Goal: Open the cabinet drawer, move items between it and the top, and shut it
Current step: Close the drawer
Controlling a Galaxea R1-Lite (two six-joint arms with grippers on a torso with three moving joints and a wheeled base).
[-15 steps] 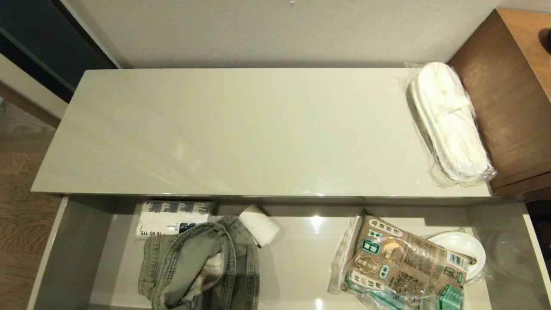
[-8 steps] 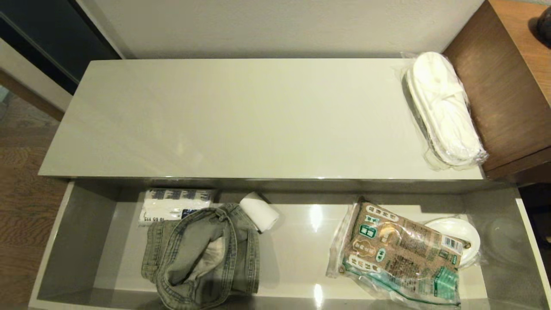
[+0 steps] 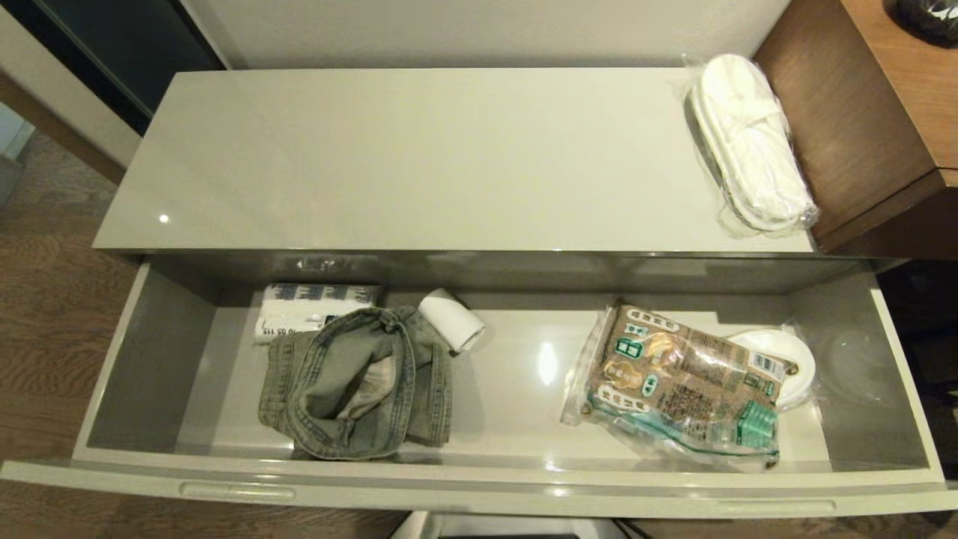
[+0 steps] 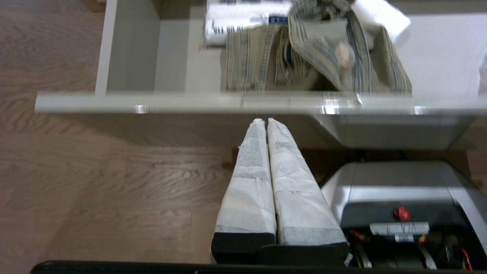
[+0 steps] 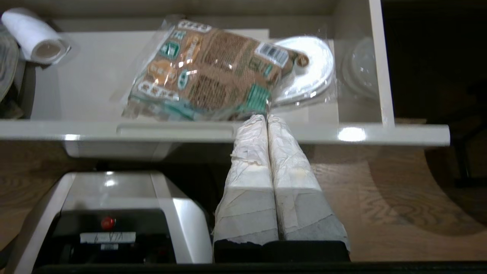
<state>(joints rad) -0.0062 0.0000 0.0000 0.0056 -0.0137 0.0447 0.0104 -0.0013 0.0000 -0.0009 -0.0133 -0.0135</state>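
Wide, shallow pale grey-beige drawer [image 3: 142,359] stands pulled out; grey-green washed denim garment [image 3: 358,382] lies crumpled in its left half, and the wrapped flat white slippers [image 3: 748,142] sit at the right end of the glossy pale beige surface [image 3: 419,157]. Left claw [image 4: 265,120] and right claw [image 5: 265,117] both closed, empty, parked below the drawer's front edge. Risk: a lift of the denim could drag the small white paper roll [image 3: 451,320] touching it, or snag cloth on the drawer front.

Cabinet top [image 3: 419,157]: glossy, smooth, reflective. Drawer [image 3: 516,374] panels equally glossy. Denim garment [image 3: 359,382]: washed cloth, stitched seams. Slippers [image 3: 748,142]: matt white under clear plastic wrap. Packet [image 3: 681,385]: shiny printed plastic. Floor [image 3: 45,299]: wood grain.
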